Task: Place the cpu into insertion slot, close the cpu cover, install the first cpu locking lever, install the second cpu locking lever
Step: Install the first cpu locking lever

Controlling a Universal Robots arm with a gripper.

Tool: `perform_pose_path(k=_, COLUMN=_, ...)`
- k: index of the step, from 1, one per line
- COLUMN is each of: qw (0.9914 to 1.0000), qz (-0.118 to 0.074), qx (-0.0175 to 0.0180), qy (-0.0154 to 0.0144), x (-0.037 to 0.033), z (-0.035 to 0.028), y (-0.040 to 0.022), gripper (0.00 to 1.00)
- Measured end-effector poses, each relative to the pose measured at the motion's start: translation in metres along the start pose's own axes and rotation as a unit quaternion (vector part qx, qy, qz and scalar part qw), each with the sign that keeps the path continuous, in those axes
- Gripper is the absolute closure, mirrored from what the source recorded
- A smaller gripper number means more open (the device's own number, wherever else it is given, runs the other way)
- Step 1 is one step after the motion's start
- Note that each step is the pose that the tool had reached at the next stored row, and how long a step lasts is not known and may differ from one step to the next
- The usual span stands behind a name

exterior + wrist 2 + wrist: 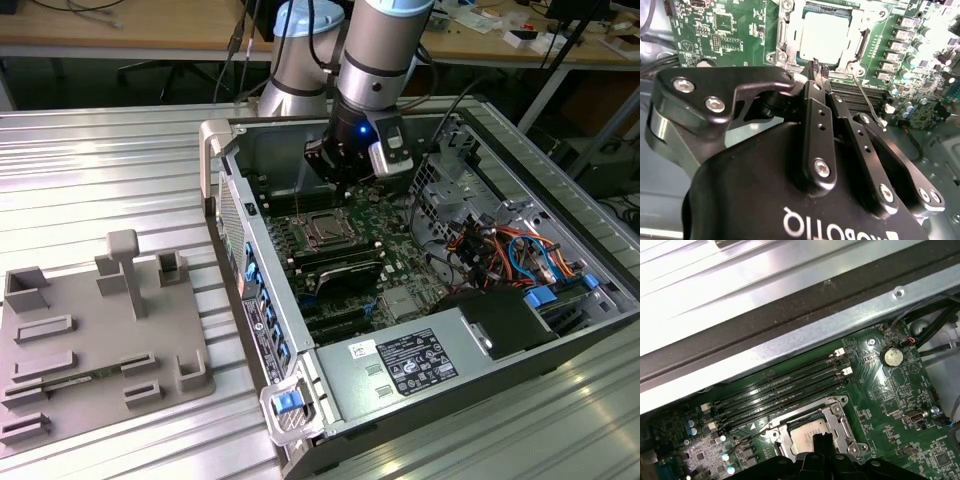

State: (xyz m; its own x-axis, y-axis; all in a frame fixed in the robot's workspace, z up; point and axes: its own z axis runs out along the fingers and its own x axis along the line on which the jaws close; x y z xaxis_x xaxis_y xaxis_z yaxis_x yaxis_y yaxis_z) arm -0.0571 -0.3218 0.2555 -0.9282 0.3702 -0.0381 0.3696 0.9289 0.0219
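Gripper (819, 66) poised above cpu (826, 34), fingers pressed together. I see cpu cover (784, 37) flat around it, one locking lever (867, 100) raised.

Grey fixture plate (92, 298), coin battery (892, 357)

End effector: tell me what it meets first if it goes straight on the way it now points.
Most likely the cpu, or the edge of the cpu cover framing it. The end effector points at that socket in both wrist views, though depth is unclear.
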Motion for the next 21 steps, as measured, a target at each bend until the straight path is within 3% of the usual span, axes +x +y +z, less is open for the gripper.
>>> perform_pose_path(k=2, qw=0.99996, qz=-0.009, qx=-0.0004, qy=0.0001, x=0.0000, z=0.0001, y=0.0001, gripper=0.89)
perform_pose_path(k=4, qw=0.99948, qz=-0.032, qx=-0.0011, qy=0.0006, x=0.0000, z=-0.0001, y=0.0000, gripper=0.89)
perform_pose_path(k=8, qw=0.99721, qz=-0.075, qx=-0.0027, qy=0.0015, x=0.0001, z=-0.0001, y=0.0000, gripper=0.89)
perform_pose_path(k=10, qw=0.99539, qz=-0.096, qx=-0.0035, qy=0.0020, x=0.0000, z=-0.0001, y=0.0000, gripper=0.89)
perform_pose_path(k=15, qw=0.98969, qz=-0.143, qx=-0.0053, qy=0.0030, x=0.0001, z=0.0003, y=0.0000, gripper=0.89)
perform_pose_path(k=18, qw=0.98528, qz=-0.171, qx=-0.0064, qy=0.0036, x=0.0001, z=0.0005, y=0.0000, gripper=0.89)
perform_pose_path(k=19, qw=0.98327, qz=-0.182, qx=-0.0068, qy=0.0039, x=0.0001, z=0.0005, y=0.0000, gripper=0.89)
perform_pose_path(k=20, qw=0.98256, qz=-0.186, qx=-0.0070, qy=0.0039, x=0.0001, z=0.0006, y=0.0000, gripper=0.89)
perform_pose_path(k=21, qw=0.98244, qz=-0.186, qx=-0.0070, qy=0.0039, x=0.0002, z=0.0006, y=-0.0001, gripper=0.89)
